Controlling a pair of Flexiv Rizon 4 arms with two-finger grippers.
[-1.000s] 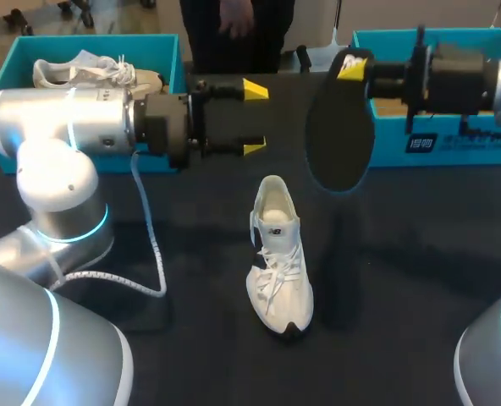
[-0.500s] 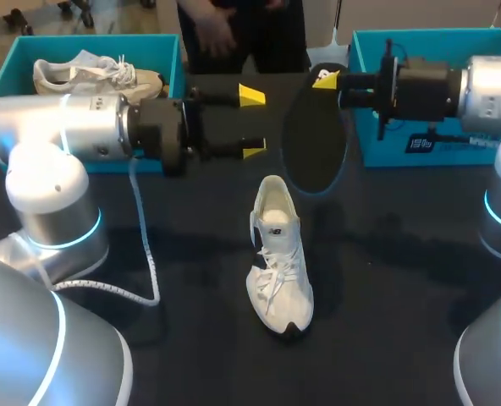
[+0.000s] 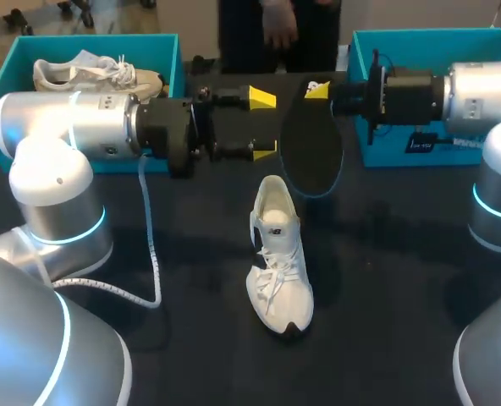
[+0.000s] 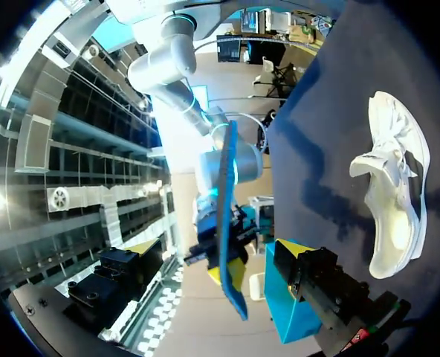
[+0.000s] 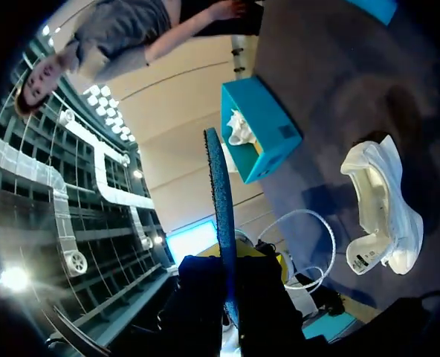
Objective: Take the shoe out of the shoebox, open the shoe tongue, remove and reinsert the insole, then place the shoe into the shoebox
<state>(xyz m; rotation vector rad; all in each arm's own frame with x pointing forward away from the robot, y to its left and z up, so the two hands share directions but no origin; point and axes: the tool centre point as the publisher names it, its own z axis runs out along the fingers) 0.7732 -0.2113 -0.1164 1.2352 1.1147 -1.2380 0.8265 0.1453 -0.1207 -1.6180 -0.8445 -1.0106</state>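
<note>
A white shoe [image 3: 278, 254] lies on the dark table [image 3: 403, 279], toe toward me, with its opening facing up. My right gripper [image 3: 320, 88] is shut on the heel end of a black insole [image 3: 311, 144], which hangs above and just behind the shoe. My left gripper [image 3: 266, 124] stands open beside the insole's edge, its yellow tips a little short of it. In the left wrist view the insole [image 4: 227, 216] shows edge-on ahead of the fingers, with the shoe [image 4: 395, 193] off to one side. In the right wrist view the insole [image 5: 220, 208] rises from between the fingers, beside the shoe [image 5: 380, 212].
A teal shoebox [image 3: 173, 63] at the back left holds a second white shoe [image 3: 94, 72]. Another teal shoebox [image 3: 420, 42] stands at the back right, behind my right arm. A white cable [image 3: 149, 245] hangs from my left arm onto the table.
My right arm has carried the insole leftward, close to the left gripper. The left gripper has edged to the right. The shoe has not moved.
</note>
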